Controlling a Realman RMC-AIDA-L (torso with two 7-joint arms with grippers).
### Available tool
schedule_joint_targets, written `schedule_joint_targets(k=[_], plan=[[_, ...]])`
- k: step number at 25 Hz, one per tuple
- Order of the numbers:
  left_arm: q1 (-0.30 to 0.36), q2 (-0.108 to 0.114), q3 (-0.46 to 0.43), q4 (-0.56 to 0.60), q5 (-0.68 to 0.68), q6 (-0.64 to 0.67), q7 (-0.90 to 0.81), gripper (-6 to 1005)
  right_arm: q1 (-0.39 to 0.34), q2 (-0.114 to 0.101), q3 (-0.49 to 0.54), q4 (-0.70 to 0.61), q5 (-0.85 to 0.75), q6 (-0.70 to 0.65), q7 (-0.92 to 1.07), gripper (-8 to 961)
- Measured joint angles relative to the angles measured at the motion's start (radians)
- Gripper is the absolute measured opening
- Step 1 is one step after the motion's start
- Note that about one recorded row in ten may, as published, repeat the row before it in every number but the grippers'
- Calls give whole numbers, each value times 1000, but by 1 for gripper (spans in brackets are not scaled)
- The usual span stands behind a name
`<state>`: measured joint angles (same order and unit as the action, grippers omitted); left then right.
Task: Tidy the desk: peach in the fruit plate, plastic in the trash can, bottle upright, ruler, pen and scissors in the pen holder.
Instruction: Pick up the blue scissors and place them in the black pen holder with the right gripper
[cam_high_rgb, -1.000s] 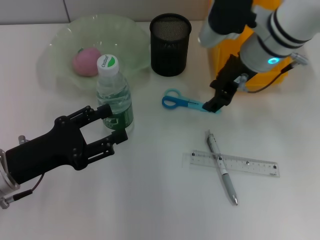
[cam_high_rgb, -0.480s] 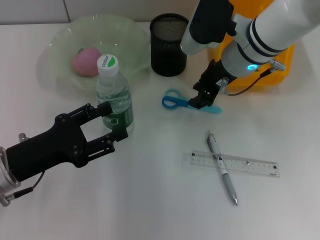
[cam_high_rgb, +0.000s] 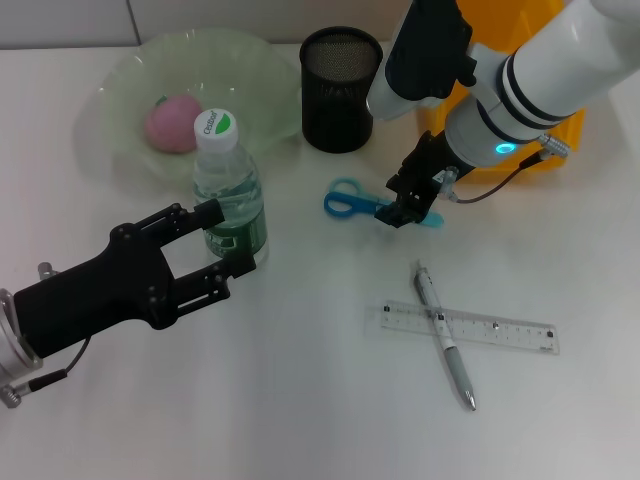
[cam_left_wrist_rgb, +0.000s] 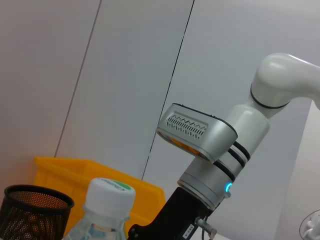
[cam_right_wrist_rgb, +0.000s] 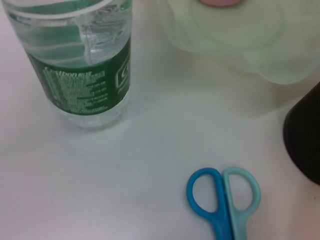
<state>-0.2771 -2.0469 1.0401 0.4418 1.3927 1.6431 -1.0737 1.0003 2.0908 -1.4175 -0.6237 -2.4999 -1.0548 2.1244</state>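
The clear bottle (cam_high_rgb: 229, 188) with a green label stands upright, and my left gripper (cam_high_rgb: 225, 243) is open with its fingers close to the bottle. The pink peach (cam_high_rgb: 173, 124) lies in the pale green fruit plate (cam_high_rgb: 130, 70). The blue scissors (cam_high_rgb: 350, 200) lie flat in front of the black mesh pen holder (cam_high_rgb: 341, 88), and my right gripper (cam_high_rgb: 408, 208) is low over their blades. In the right wrist view the scissors' handles (cam_right_wrist_rgb: 222, 197) show close up. The pen (cam_high_rgb: 445, 340) lies across the clear ruler (cam_high_rgb: 500, 330). The plastic is out of view.
A yellow trash can (cam_high_rgb: 572, 135) stands at the back right, mostly behind my right arm. The bottle (cam_right_wrist_rgb: 80, 65) and the plate's rim (cam_right_wrist_rgb: 240, 40) lie beyond the scissors in the right wrist view. The left wrist view shows the bottle cap (cam_left_wrist_rgb: 110, 192).
My right gripper has moved left along the scissors towards their handles and stays low over the blades. The left gripper, bottle, pen and ruler have hardly moved.
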Motion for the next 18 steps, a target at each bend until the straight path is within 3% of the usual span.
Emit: schedule_joint_targets(k=[9, 14, 18], plan=[[-2, -1, -2, 0, 0, -8, 0, 742, -8, 0, 0, 1, 0, 14, -3, 434], [-2, -2, -13, 0, 1, -8, 0, 742, -13, 0, 0, 2, 0, 15, -3, 351], [-2, -3, -14, 0, 0, -8, 0, 742, -16, 0, 0, 3, 0, 15, -4, 340]])
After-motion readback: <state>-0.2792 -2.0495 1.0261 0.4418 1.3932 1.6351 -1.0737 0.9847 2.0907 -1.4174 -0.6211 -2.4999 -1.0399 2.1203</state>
